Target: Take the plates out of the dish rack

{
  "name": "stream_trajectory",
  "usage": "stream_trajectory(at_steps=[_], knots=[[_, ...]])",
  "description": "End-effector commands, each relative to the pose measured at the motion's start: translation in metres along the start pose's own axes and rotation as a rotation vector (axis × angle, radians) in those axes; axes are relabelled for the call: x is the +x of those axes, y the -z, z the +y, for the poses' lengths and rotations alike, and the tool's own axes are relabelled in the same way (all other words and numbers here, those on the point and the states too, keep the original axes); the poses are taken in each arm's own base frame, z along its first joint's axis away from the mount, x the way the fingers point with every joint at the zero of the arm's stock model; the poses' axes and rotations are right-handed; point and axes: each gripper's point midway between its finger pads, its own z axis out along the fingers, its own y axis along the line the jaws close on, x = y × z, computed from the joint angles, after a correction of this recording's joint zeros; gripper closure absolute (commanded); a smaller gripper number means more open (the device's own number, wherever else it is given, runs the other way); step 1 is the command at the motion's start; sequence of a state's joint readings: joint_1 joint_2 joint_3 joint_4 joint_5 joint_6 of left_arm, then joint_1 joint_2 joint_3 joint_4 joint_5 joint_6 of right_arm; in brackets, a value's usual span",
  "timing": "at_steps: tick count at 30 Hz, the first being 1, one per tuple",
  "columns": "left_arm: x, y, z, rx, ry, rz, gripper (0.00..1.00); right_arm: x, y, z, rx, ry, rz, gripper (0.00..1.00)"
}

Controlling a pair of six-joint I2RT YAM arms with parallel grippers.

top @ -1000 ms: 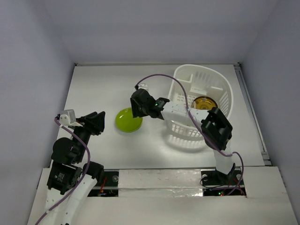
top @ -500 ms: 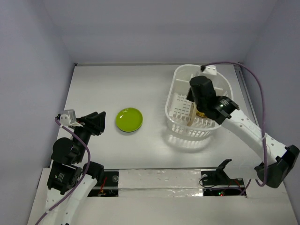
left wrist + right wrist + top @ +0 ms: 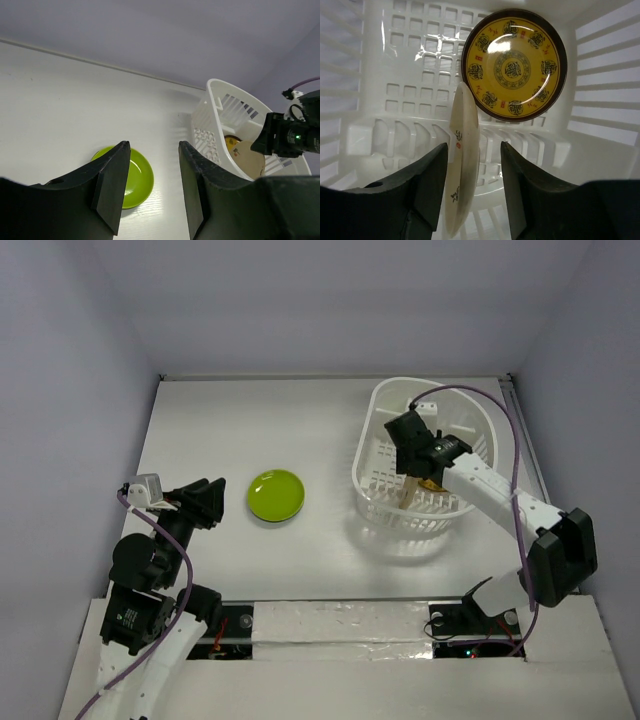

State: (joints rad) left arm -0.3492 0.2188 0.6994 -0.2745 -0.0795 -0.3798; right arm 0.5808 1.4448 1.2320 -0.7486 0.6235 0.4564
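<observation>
The white dish rack (image 3: 395, 525) stands at the right of the table. My right gripper (image 3: 418, 468) reaches down inside it, open. In the right wrist view a cream plate with dark marks (image 3: 462, 160) stands on edge between the open jaws of my right gripper (image 3: 472, 195), close to the left finger. A yellow-orange patterned plate (image 3: 514, 64) lies flat on the rack floor beyond. A lime green plate (image 3: 276, 495) lies on the table left of the rack. My left gripper (image 3: 205, 502) is open and empty, left of the green plate (image 3: 135, 175).
The slatted walls of the rack (image 3: 600, 100) close in around my right gripper. White walls enclose the table at the back and sides. In the left wrist view the rack (image 3: 210, 130) shows with the cream plate (image 3: 248, 157) inside.
My right arm has left the green plate on the table, swung right and gone down into the rack around the cream plate. The left arm has not moved.
</observation>
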Motion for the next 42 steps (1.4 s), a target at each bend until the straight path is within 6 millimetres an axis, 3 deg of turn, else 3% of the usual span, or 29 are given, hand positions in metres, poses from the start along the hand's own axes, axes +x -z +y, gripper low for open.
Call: stream_trajectory(at_steps=[1, 7, 19, 24, 29, 32, 35, 37, 41, 42], knots=[[-0.011, 0.0, -0.005, 0.024, 0.003, -0.045, 0.6, -0.001, -0.011, -0.001, 0.032, 0.025, 0.009, 0.49], [-0.011, 0.0, -0.006, 0.026, 0.003, -0.046, 0.6, -0.012, -0.008, -0.003, 0.055, 0.023, -0.014, 0.79], [-0.012, 0.001, -0.006, 0.03, 0.004, -0.051, 0.6, -0.045, 0.02, -0.026, 0.102, 0.062, -0.08, 0.98], [-0.012, 0.001, -0.006, 0.029, 0.004, -0.05, 0.6, -0.06, 0.031, -0.035, 0.131, 0.057, -0.112, 1.0], [-0.011, 0.0, -0.006, 0.03, 0.003, -0.046, 0.6, -0.109, 0.078, -0.056, 0.113, -0.041, -0.248, 1.0], [-0.011, 0.0, -0.006, 0.028, 0.002, -0.045, 0.6, -0.135, 0.105, -0.056, 0.052, -0.102, -0.326, 1.0], [-0.01, 0.0, -0.006, 0.028, 0.003, -0.044, 0.6, -0.155, 0.127, -0.026, -0.11, -0.136, -0.403, 1.0], [-0.01, -0.001, -0.004, 0.018, 0.002, -0.043, 0.6, -0.165, 0.142, 0.013, -0.274, -0.147, -0.449, 1.0], [-0.009, -0.002, -0.003, 0.014, 0.001, -0.04, 0.6, -0.16, 0.157, 0.098, -0.542, -0.133, -0.444, 1.0], [-0.01, -0.002, -0.003, 0.013, 0.001, -0.041, 0.6, -0.155, 0.151, 0.125, -0.584, -0.106, -0.416, 1.0]])
